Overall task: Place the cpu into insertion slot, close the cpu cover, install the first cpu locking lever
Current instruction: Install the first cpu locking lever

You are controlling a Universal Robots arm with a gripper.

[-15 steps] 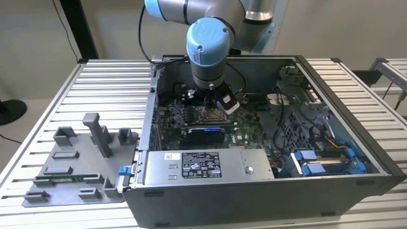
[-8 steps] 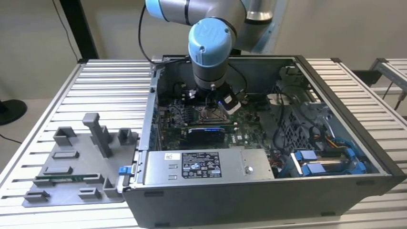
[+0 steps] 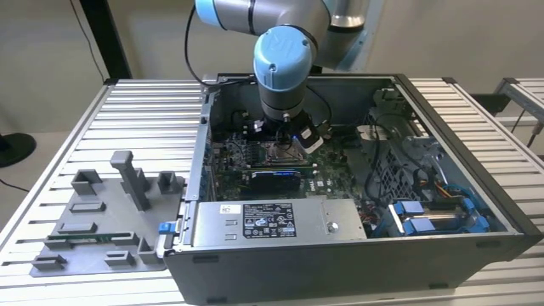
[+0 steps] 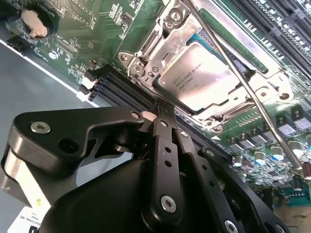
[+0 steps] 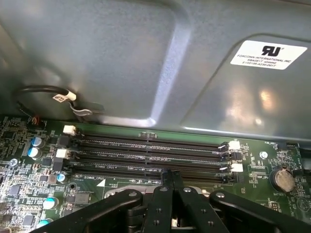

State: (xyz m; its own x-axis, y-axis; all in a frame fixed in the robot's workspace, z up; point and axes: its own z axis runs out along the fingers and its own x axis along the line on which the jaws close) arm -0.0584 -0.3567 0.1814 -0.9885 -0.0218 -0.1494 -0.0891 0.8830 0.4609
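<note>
In the second wrist view the cpu (image 4: 197, 77) lies flat in the insertion slot (image 4: 140, 62), its silvery top facing up. The cpu cover (image 4: 167, 41), a silvery metal frame, lies down around the chip. A thin metal locking lever (image 4: 252, 99) runs slantwise along one side of the cover. My gripper (image 4: 159, 110) is shut with nothing between its black fingers, its tip just off the socket's edge beside the memory slots. In the first wrist view my gripper (image 5: 168, 174) shows the same closed tip. In the exterior view my gripper (image 3: 287, 136) hangs low over the motherboard inside the case.
Long black memory slots (image 5: 146, 145) run beside the socket, with the grey case wall (image 5: 121, 58) and a loose cable (image 5: 48, 94) behind them. A coin battery (image 5: 279, 178) sits on the board. A power supply (image 3: 264, 220) fills the case front. A grey fixture plate (image 3: 102, 217) lies outside.
</note>
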